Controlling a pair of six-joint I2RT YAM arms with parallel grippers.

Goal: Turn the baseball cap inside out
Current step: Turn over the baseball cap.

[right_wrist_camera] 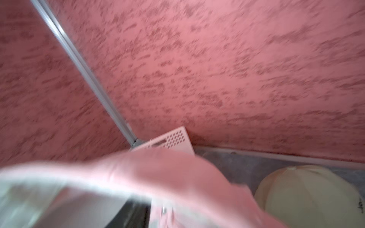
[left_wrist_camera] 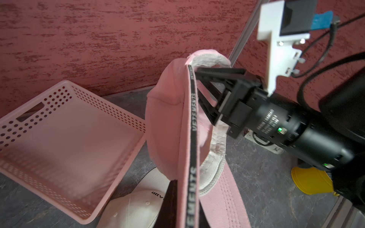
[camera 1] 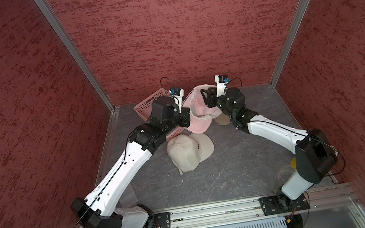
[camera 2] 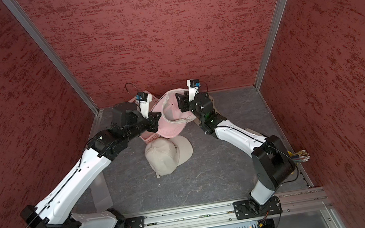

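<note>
The pink baseball cap hangs in the air between my two grippers near the back wall, its opening turned toward the right arm. My left gripper is shut on the cap's rim, pinching the edge with the black lettered tape. My right gripper stands open, its two black fingers spread apart inside the cap's opening against the white lining. In the right wrist view the pink cap is blurred and hides most of one dark finger.
A beige cap lies on the grey table just in front of the pink one. Another beige cap lies under the right arm. A pink perforated basket stands back left. A yellow cup stands far right.
</note>
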